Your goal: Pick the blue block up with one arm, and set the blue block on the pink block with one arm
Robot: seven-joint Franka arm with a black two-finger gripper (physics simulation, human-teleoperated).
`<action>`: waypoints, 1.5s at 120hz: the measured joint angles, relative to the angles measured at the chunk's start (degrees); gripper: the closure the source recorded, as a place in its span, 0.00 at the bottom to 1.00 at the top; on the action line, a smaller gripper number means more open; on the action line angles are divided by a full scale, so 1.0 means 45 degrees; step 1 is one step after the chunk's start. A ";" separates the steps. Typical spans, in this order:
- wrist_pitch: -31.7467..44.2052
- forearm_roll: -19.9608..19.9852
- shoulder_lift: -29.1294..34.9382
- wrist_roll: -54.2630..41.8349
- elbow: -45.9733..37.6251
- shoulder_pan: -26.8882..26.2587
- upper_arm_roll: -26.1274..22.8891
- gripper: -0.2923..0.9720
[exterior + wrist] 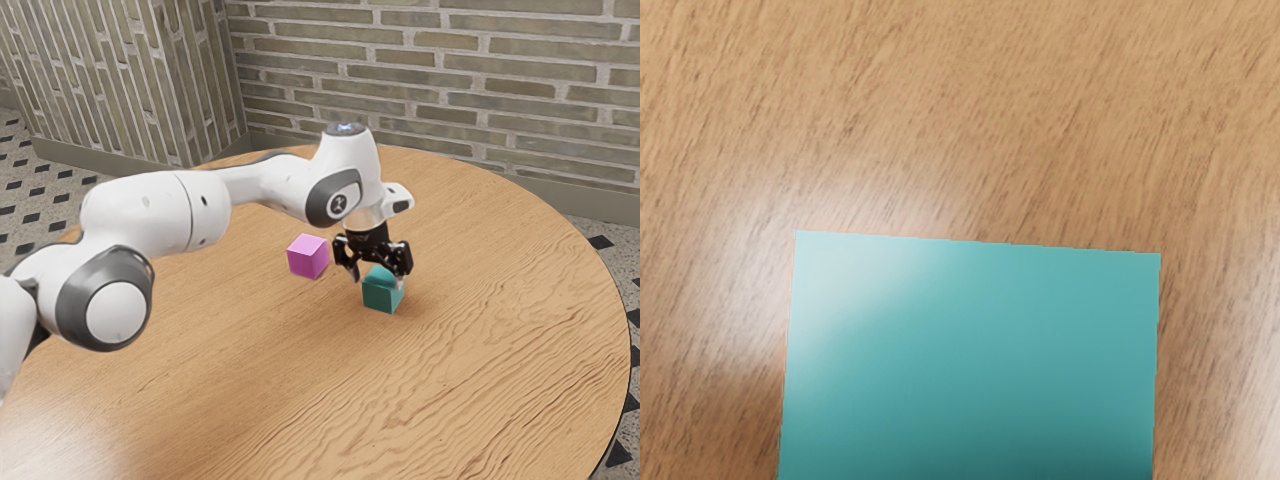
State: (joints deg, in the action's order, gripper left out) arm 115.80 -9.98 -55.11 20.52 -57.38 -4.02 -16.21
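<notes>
The black jaws stand wide open, pointing straight down, with one finger on each side of the top of the blue block (383,291). The fingertips are about level with the block's upper edge, and the gap between them is wider than the block, so nothing is gripped. The block, more teal than blue, rests flat on the wooden bench (300,400) near the middle, slightly toward the far edge by the brick wall (450,70). In the wrist view its flat top (970,360) lies directly under the hand, with wood grain around it. The pink block (307,255) sits on the bench just beside the jaws, toward the exterior view's left and apart from the blue block. The white arm (190,215) reaches in from the exterior view's left.
</notes>
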 joint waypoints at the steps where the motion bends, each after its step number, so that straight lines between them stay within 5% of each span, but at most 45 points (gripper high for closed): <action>1: -0.0003 -0.0002 -0.0005 -0.0001 0.0004 0.0000 0.0013 0.26; 102: 0.0024 -0.0535 -0.1132 -0.0239 0.1262 -0.0102 -0.0179 0.28; 180: -0.0034 -0.0612 -0.1129 -0.0440 0.1208 -0.0190 -0.0127 0.45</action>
State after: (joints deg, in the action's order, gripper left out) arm 115.65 -12.73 -60.19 18.54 -51.94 -4.87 -16.78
